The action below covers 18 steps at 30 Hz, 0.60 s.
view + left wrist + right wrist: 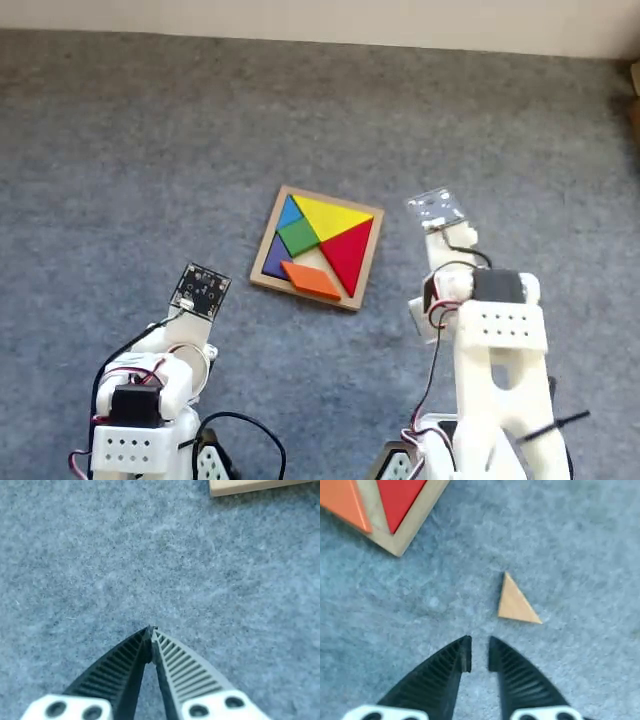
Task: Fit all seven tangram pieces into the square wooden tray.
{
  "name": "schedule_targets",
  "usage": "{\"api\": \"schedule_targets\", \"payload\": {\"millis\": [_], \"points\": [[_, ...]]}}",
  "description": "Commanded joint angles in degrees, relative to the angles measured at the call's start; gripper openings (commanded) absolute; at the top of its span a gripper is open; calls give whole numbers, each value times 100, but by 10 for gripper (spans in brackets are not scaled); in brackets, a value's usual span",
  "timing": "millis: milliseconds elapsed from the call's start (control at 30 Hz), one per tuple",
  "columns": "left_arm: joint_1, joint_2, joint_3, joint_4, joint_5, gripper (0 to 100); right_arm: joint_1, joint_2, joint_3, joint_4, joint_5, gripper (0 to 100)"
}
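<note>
A flat wooden triangle (516,605) lies on fuzzy grey carpet (570,540) just ahead of the narrowly parted right gripper (479,655). The ribbed tips of the left gripper (151,631) meet.

Fuzzy grey carpet (570,540); smooth wooden tray (417,515) (its red triangle (395,500) painted, satiny); ribbed black plastic fingers (440,675); a bare-wood triangle (516,605), matt.

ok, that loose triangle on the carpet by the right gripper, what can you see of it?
The loose triangle is a small flat piece, pale tan, plain wood by its look. It lies on the grey carpet, outside the tray, off its corner, just beyond the right gripper. Nothing else touches it.
</note>
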Motion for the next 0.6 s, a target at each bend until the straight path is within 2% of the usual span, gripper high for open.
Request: {"api": "schedule_targets", "payload": {"millis": [0, 167, 333, 567], "points": [[-48, -286, 110, 35, -70, 7, -497, 48, -382, -119, -35, 145], [-48, -286, 110, 35, -70, 7, -1763, 110, -866, -295, -1257, 2], [-48, -286, 110, 35, -70, 7, -2598, 119, -989, -1209, -2110, 8], [-48, -286, 110, 35, -70, 7, -3433, 119, -963, -2229, -2321, 8]]}}
